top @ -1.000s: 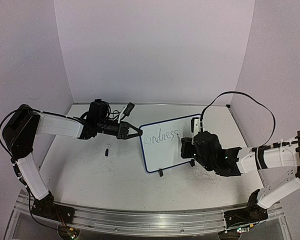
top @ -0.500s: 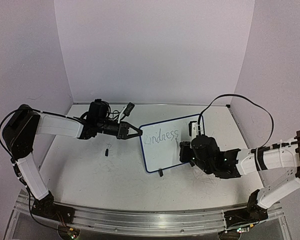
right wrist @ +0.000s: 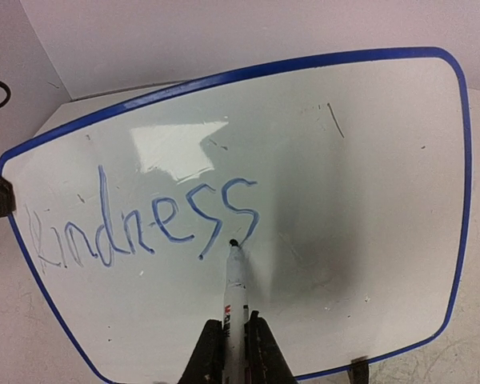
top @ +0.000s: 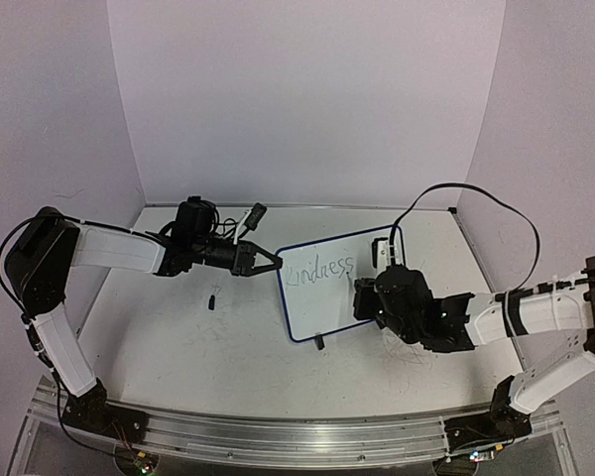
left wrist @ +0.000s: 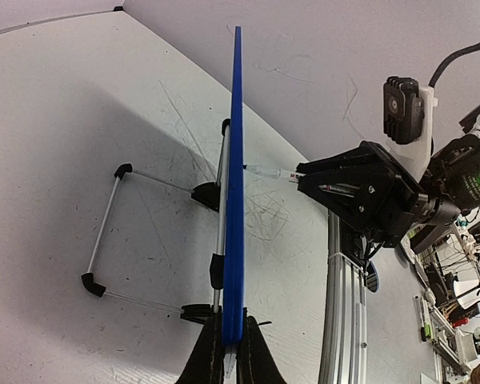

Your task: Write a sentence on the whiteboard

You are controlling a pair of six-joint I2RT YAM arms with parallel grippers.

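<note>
- Right gripper [right wrist: 236, 356], bottom centre of its wrist frame: jaws pressed onto a marker [right wrist: 237, 292], tip pointing up.
- Marker tip meets the whiteboard [right wrist: 360, 176] just under the last "s".
- Sentence [right wrist: 144, 224]: only "Kindness" shows, in blue, left-centre of the board.
- Left gripper [left wrist: 226, 356], bottom centre of its frame: pinches the board's blue edge.
- Board stands near upright on a wire stand [left wrist: 104, 232], centre of the top view.

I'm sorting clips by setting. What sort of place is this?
Probably a robotics lab test cell: plain pale walls enclose a scuffed tabletop, an aluminium rail carries both arm bases, and cluttered bench gear shows beyond it.
</note>
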